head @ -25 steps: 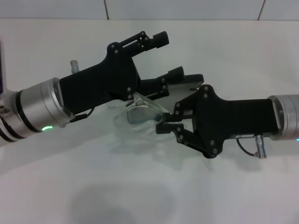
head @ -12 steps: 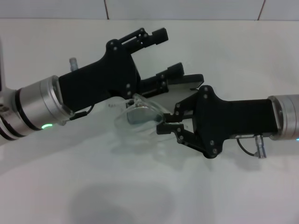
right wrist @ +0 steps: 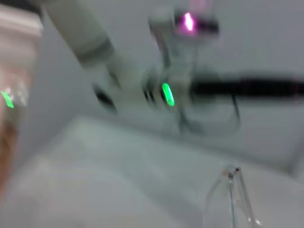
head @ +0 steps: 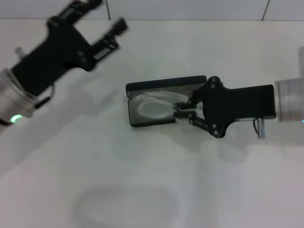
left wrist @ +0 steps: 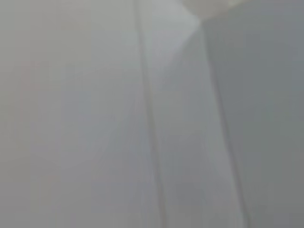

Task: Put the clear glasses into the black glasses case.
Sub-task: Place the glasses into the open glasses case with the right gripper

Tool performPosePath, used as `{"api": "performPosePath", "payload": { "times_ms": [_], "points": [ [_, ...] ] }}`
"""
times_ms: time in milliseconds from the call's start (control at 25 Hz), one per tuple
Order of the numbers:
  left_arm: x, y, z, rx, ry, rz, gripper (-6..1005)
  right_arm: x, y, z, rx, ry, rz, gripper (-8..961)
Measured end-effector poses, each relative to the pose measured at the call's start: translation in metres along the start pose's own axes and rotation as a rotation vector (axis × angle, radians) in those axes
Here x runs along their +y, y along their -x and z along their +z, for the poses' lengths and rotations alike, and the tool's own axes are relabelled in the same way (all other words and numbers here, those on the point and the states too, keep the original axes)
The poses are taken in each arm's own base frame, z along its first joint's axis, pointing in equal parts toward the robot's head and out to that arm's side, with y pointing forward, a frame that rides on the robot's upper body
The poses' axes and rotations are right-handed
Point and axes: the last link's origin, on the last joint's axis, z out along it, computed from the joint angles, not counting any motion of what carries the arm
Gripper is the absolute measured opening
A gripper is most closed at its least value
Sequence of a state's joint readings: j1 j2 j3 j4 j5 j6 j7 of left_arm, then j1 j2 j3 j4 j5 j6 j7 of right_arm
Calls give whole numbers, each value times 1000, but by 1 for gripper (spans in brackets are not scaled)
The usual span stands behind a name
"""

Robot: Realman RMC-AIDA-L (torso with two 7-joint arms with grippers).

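Our right gripper point(head: 180, 112) has its fingers closed down on the near end of the fully transparent, wraparound plastic glasses point(head: 154, 105), with only a narrow gap left between the tips, so we judge the grip to be on the thin clear arm or the lens edge. The glasses are held above the black rectangular hard case with rounded corners point(head: 142, 87), not yet resting on its grey lining, with the hinged lid standing open on the far side. In the right wrist view we see just one clear arm of the glasses point(right wrist: 233, 192), close to the camera.

To finish this step well, we should lower until the lens sits flat on the lining, then part the fingers gently and draw straight back towards our right, so the tips do not drag the light frame out or catch the case wall. Any arm left over the rim would stop the lid from shutting.

Our left gripper point(head: 99, 18) is well apart, raised at the far left above the white table point(head: 142, 180), with its fingers spread wide and holding nothing.
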State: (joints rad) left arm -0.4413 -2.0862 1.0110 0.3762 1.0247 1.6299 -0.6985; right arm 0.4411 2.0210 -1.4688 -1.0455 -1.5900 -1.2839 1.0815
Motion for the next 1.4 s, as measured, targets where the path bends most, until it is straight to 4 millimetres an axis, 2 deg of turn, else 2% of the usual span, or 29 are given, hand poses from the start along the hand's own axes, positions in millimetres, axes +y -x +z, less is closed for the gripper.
{"api": "performPosePath", "payload": {
  "times_ms": [160,320,880,1400],
  "points": [
    [-11,-1,-16,-1,-98,8,725,1,3,18,224,-114,-117,82],
    [-14,-2,-25,-4,-137,7,725,6,2,31,312,-138,-174,86],
    [-21,4,-13,-51,-143,5,725,10,-18,50,427,-200,-261,100],
    [-24,5,-8,-55,-140,8,725,18,-18,68,451,-182,-365,114]
  ]
}}
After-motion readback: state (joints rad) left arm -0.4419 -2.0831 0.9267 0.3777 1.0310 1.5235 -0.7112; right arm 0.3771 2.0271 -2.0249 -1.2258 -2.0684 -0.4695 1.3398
